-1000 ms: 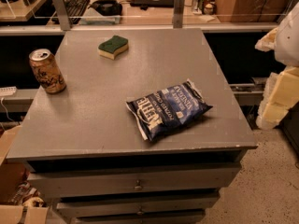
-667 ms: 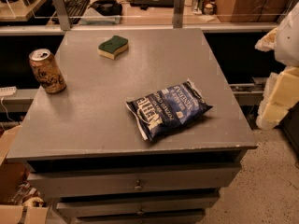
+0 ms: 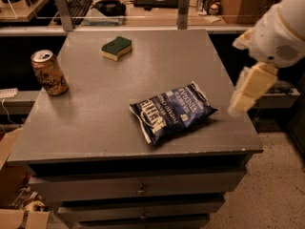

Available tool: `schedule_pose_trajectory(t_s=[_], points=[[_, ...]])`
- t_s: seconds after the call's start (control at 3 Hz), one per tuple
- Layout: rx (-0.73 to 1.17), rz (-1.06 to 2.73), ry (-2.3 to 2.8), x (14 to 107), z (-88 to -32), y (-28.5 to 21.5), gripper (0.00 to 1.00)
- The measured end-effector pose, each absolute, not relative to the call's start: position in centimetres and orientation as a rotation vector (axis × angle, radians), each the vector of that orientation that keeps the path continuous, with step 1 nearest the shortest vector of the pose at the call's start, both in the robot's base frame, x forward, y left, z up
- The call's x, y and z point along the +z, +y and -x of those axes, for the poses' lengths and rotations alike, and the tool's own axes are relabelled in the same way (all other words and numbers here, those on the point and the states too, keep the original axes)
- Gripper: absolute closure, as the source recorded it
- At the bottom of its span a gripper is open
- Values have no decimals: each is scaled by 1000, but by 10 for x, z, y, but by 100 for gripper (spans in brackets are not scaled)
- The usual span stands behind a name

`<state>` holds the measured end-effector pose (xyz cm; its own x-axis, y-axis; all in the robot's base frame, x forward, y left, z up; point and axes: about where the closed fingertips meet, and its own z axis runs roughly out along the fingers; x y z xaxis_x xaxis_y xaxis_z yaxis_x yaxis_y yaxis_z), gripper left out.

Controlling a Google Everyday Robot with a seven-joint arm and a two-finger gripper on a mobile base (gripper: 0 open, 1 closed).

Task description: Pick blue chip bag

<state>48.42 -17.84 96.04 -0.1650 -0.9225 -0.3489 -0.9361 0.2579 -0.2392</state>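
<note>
The blue chip bag (image 3: 171,112) lies flat on the grey cabinet top (image 3: 95,113), right of centre and near the front edge. It is dark navy with white "KETTLE" lettering and white crimped ends. My gripper (image 3: 240,101) hangs from the white arm (image 3: 281,27) at the right, above the cabinet's right edge. It is just right of the bag, a little above it, and not touching it. It holds nothing that I can see.
A tan soda can (image 3: 49,72) stands at the left edge. A green and yellow sponge (image 3: 116,47) lies at the back centre. Drawers (image 3: 140,190) face front below the top. A desk with a keyboard (image 3: 78,4) stands behind. Cardboard boxes (image 3: 14,209) sit at lower left.
My arm and gripper have moved left, from beside the cabinet to over its right edge, closer to the chip bag. The bag, can and sponge have not moved.
</note>
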Motion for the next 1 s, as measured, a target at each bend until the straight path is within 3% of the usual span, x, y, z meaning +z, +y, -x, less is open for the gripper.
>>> schedule_pose_trajectory(t_s=[0.67, 1.0], points=[[216, 1655, 2045, 910, -533, -118, 0], [262, 1637, 2072, 885, -537, -111, 0]])
